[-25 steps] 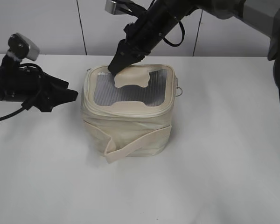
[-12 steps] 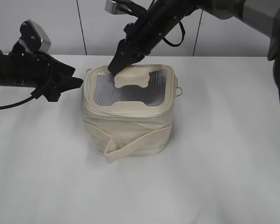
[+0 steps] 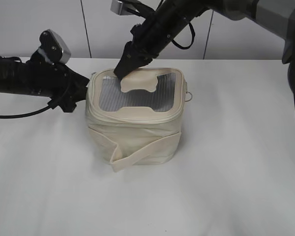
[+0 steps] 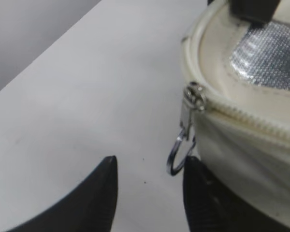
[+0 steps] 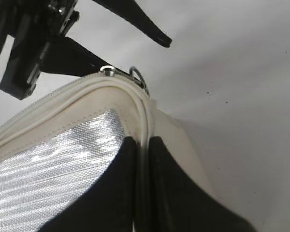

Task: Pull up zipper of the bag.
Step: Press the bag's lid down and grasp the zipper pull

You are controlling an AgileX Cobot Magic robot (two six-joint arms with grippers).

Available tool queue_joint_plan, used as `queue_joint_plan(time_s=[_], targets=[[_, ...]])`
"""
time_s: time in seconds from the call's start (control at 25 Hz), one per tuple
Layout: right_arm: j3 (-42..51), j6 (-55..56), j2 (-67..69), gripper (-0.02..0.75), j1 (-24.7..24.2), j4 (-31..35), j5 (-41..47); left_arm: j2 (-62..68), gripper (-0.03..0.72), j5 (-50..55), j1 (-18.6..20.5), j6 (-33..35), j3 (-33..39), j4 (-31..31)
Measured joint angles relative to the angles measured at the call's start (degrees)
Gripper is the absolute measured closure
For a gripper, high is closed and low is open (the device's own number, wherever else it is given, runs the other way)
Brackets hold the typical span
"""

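Zipper [image 4: 241, 113]: thin cream line round the rim; its silver pull [image 4: 185, 140] hangs at the left corner, small, hard, probably slippery. I'd take it by the ring.
Bag [image 3: 135, 125]: mid-desk, soft fabric, likely light and apt to slide or crumple.
My right end effector [image 5: 141, 193]: clamped on the far rim seam, steadying it.
My left end effector [image 4: 150, 193]: fingers apart, ring hanging between them, not yet gripped.
Desk [image 3: 226, 187]: white, smooth.
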Motion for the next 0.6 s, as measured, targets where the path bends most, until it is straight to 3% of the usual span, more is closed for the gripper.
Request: queue_joint_plan(time_s=[0.28,0.52,0.6], targets=[[0.0,0.0,0.0,0.689,0.0,0.0,0.0,0.3,0.386,0.0,-0.5,0.2,-0.3,0.0],[0.0,0.1,0.0,0.689,0.0,0.0,0.0,0.3,0.472,-2.4,-2.7,0.5,-1.4,0.0],[0.0,0.2,0.0,0.689,0.0,0.0,0.0,0.3,0.536,-3.3,-3.2,0.5,-1.5,0.0]])
